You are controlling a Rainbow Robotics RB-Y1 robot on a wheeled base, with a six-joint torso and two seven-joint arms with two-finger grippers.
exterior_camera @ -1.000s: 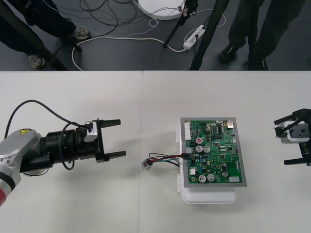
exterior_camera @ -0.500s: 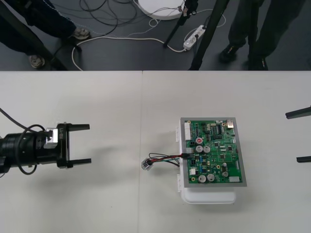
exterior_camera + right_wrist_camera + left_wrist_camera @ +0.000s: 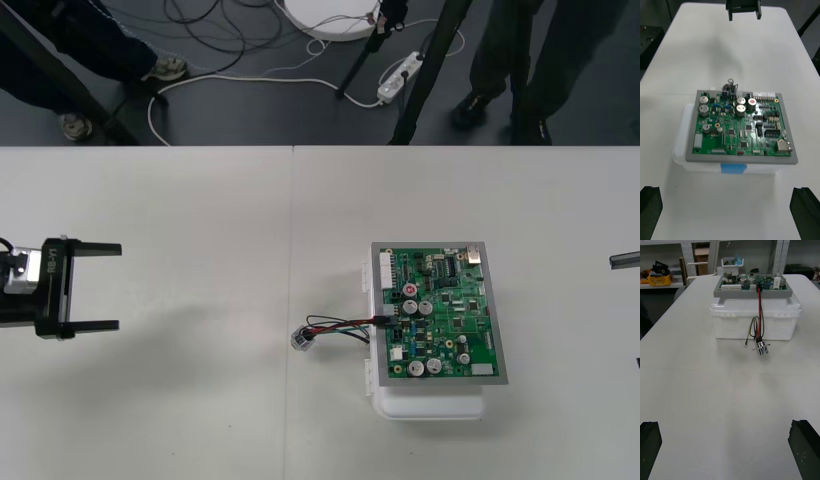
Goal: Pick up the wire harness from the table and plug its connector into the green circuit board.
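Left pincer (image 3: 100, 286) at the left edge of the surface (image 3: 200, 400), level with the board and pointing right toward it. Fingers (image 3: 95, 248) spread wide, one farther and one nearer, with nothing between them: open and empty. In its own wrist view, two black fingers in the bottom corners, bare surface between and ahead of them.

Right pincer (image 3: 630, 310) at the right edge of the surface, well apart from the board. Likewise open: in the right wrist view, black fingers (image 3: 650, 210) far apart at either side, nothing gripped.

Between the two pincers, right of the middle of the surface, green circuit board (image 3: 440, 312) in a grey frame (image 3: 437, 381), flat on top of a white base (image 3: 430, 402).

Wire harness (image 3: 340, 325) at the board's left side, touched by neither pincer. Black plug (image 3: 386, 320) down on the board just inside its left edge, among the small parts there. Seen from the left wrist, red and black wires (image 3: 759, 311) climbing over the frame to the plug. From there, wires running left off the board and down past the white wall of the base. Round metal socket (image 3: 302, 338) at the loose end, hanging above the surface near the base, on its left, well apart from the left pincer.
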